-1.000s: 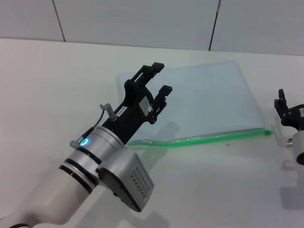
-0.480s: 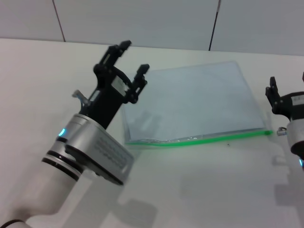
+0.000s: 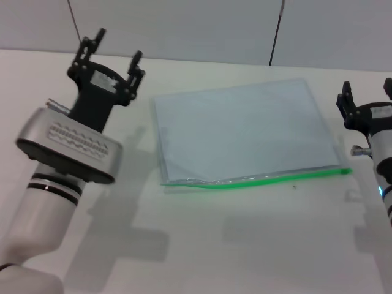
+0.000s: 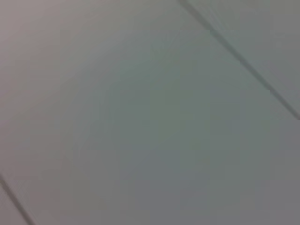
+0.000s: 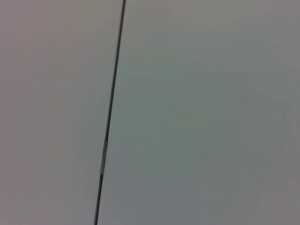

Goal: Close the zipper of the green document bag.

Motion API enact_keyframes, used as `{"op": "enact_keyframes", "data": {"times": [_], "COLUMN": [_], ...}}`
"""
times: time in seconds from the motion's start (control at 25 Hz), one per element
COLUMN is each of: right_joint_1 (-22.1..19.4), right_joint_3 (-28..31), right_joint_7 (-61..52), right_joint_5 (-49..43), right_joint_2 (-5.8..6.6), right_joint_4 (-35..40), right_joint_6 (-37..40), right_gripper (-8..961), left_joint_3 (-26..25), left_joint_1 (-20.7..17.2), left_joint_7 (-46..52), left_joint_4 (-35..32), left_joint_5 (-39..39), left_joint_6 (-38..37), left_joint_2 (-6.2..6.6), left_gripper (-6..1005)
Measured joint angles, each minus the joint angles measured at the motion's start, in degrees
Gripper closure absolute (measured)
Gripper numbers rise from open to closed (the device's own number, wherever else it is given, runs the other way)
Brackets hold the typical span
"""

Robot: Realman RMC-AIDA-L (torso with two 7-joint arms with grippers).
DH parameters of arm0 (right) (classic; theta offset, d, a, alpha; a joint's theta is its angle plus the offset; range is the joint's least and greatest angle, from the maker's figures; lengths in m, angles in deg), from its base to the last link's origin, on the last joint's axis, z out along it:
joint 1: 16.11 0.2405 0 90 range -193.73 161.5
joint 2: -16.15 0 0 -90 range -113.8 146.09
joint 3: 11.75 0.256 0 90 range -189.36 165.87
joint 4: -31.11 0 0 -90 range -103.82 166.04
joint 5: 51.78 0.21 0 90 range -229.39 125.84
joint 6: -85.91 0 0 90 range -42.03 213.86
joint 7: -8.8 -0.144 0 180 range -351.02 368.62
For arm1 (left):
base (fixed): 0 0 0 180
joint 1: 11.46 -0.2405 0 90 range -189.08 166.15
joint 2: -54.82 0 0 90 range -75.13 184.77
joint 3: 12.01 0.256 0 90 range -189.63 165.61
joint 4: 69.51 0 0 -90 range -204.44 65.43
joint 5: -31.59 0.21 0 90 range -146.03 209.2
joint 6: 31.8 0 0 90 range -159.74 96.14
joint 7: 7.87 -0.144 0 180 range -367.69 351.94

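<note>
The green document bag [image 3: 245,131] lies flat on the white table, a pale blue translucent pouch. Its zipper [image 3: 275,177] is the bright green strip along the near long edge, and the strip looks wavy at its left end. I cannot make out the slider. My left gripper [image 3: 114,49] is to the left of the bag, clear of it, pointing away toward the wall, open and empty. At the far right edge of the head view my right gripper [image 3: 366,92] stands open beside the bag's right side, holding nothing. Neither wrist view shows the bag.
The white table [image 3: 245,245] spreads around the bag. Grey wall panels [image 3: 184,30] with dark seams stand behind it. Both wrist views show only those grey panels [image 4: 150,112] and a seam [image 5: 110,117].
My left gripper has swung left off the bag and toward the wall, still open. The right gripper has shifted slightly up and left. The bag has not moved.
</note>
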Motion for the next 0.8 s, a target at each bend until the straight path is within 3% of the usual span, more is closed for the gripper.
{"op": "enact_keyframes", "data": {"times": [0.32, 0.8], "right_joint_1": [1.72, 2.67], "right_joint_3": [0.12, 0.21], "right_joint_7": [-5.25, -6.64], "right_joint_5": [0.10, 0.87], "right_joint_2": [0.05, 0.08], "right_joint_4": [-0.38, -0.58], "right_joint_6": [0.27, 0.88], "right_gripper": [186, 186], "left_joint_3": [-1.75, -3.15], "left_joint_1": [1.39, 1.43], "left_joint_7": [11.67, 18.74], "left_joint_4": [2.56, 3.64], "left_joint_5": [-5.89, -7.49], "left_joint_6": [0.11, 0.13], "left_joint_2": [0.05, 0.31], "left_gripper": [307, 307]}}
